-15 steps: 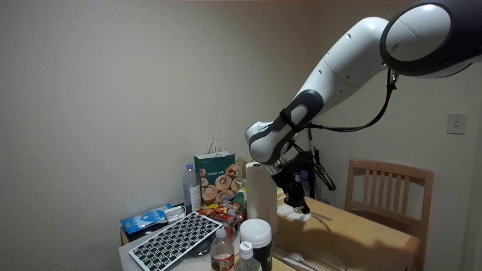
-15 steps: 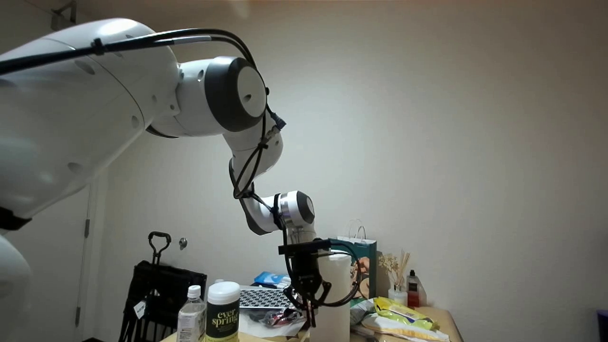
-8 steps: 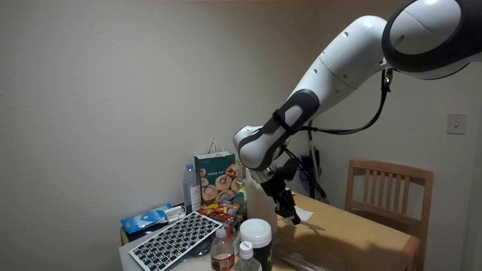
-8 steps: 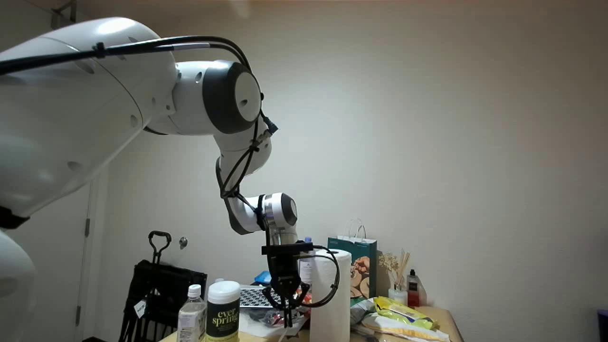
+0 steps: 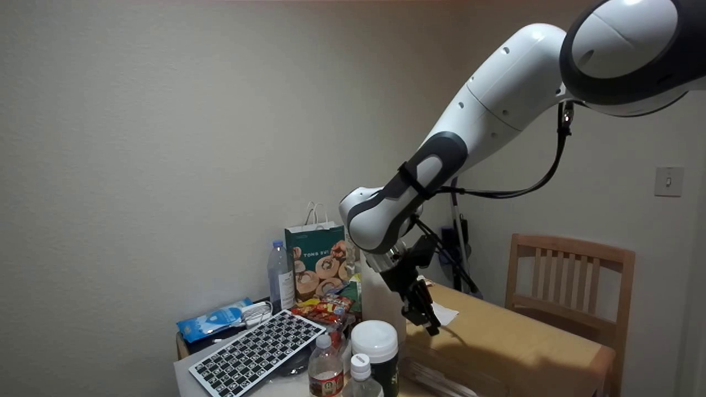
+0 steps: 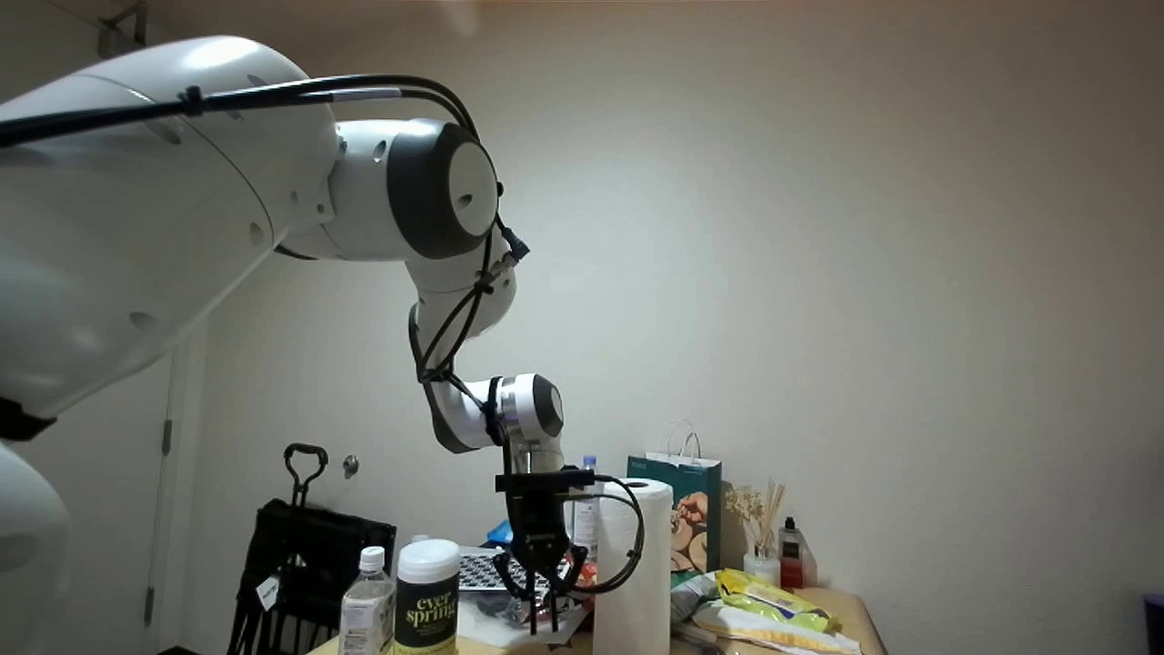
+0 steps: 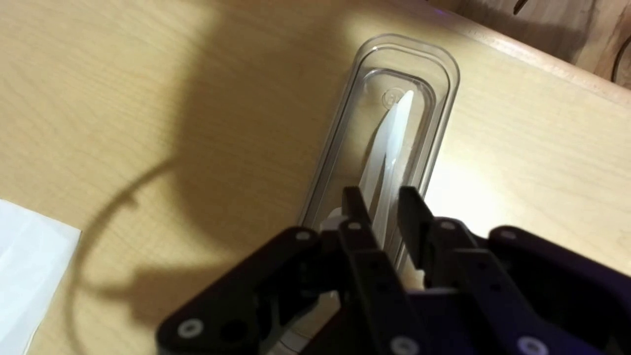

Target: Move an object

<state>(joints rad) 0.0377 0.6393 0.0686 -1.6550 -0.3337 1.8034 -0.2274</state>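
My gripper [image 7: 380,195] is open, with a moderate gap between its fingers, and nothing shows between the tips. It points down over a long clear plastic tray [image 7: 411,58] on the wooden table. White plastic utensils [image 7: 400,121] with pointed ends lie in the tray, partly hidden by the fingers. A rounded white piece [image 7: 333,219] shows beside one finger; its rest is hidden. In both exterior views the gripper [image 5: 432,332] is low over the table, and its two fingertips [image 6: 554,628] stand apart. The tray's utensils [image 5: 441,381] show blurred in an exterior view.
A paper towel roll [image 6: 637,573] stands close beside the gripper. A dark canister with white lid [image 6: 427,591] and bottles [image 5: 325,369] stand nearby. A checkered board [image 5: 256,353], a paper bag [image 5: 315,259] and snack packs are behind. White paper [image 7: 29,276] lies on the table.
The gripper has moved left in both exterior views and lower. Earlier its fingers were close together with a pale thin thing at the tips; now they are apart and that thing is gone from them.
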